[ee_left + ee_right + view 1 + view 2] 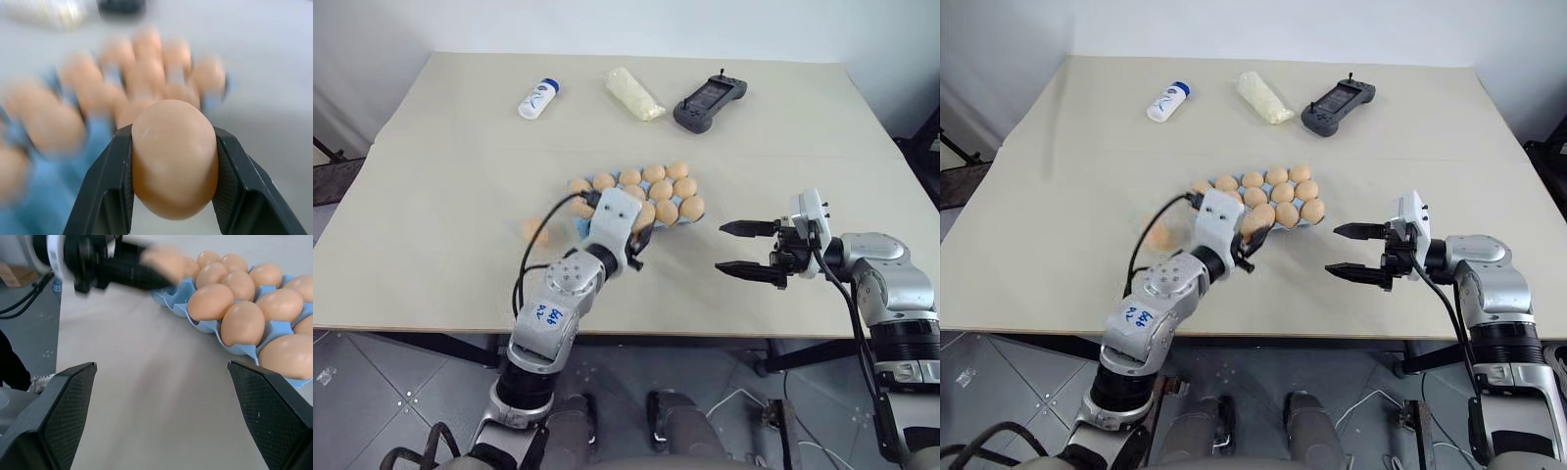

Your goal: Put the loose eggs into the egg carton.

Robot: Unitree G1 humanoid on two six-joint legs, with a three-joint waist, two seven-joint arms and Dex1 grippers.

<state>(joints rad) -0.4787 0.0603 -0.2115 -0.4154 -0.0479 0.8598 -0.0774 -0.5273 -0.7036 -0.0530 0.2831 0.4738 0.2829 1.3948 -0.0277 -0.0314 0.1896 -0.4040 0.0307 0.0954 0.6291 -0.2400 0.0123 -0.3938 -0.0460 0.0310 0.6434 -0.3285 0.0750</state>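
I am gripping one egg (174, 159) in my left tool (173, 196), just beside the egg carton (205, 325) on the surface (450, 147). My right tool (744, 248) is hanging released, empty. Another loose egg (532, 231) is lying left of the carton.

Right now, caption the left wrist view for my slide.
Left gripper clamps a tan egg above the blue egg carton.

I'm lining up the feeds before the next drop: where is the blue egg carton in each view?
Left eye: carton mid-table, partly behind the left arm.
Right eye: carton mid-table, same spot.
Left wrist: blurred carton beyond the held egg.
Right wrist: carton close by, full cups facing the camera.
Shared landmark: the egg pinched in the left gripper.
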